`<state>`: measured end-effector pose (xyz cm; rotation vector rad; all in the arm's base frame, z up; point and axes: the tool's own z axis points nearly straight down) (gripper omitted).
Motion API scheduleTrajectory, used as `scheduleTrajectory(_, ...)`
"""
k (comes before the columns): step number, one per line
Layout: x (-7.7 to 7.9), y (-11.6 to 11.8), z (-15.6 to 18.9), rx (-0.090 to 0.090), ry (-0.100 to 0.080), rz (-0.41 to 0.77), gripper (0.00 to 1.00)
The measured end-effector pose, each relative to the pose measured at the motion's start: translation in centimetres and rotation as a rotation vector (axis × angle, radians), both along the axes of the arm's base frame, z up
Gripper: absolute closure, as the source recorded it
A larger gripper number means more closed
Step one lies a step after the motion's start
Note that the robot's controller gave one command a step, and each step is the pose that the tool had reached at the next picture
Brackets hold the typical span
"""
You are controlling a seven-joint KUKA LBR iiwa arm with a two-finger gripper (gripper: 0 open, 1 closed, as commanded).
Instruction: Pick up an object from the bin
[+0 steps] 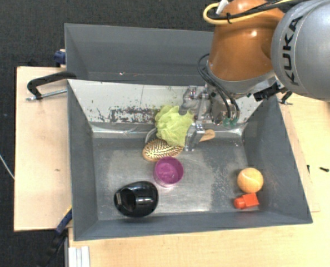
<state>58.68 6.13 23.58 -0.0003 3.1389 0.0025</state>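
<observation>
We see the hand (194, 133) low at the back of the bin (79, 177), close to the foot of the rear wall and a little right of the middle. Its metal body hangs under the orange cover (241, 40) on the wrist, and the grey arm (312, 38) comes in from the upper right. We cannot tell whether the hand is wide or narrow, nor whether anything sits inside it.

Right against the hand's left side lies a yellow-green crumpled lump (173, 124), soft-looking, resting where the floor meets the rear wall; the two appear to touch, though we cannot be sure that the hand grips it. On the hand's other side, a small tan piece (208, 134) pokes out just beside its lower end; we cannot tell what it is.

Just below the lump, touching its lower edge, lies a gold oval thing (161, 149) with a ribbed surface. Next to that, towards the front, stands a magenta cup (168, 170), its mouth facing up.

Farther out, a glossy black rounded thing (135, 199) sits near the front left of the floor, well apart from the hand. At the front right we find an orange ball (250, 179), with a small red block (246, 201) just in front of it, seemingly touching it.
</observation>
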Motion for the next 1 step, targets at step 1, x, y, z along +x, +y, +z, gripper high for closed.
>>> scheduleTrajectory(1,0.56,0.09,-6.33,0.000,-0.004,-0.003,0.00)
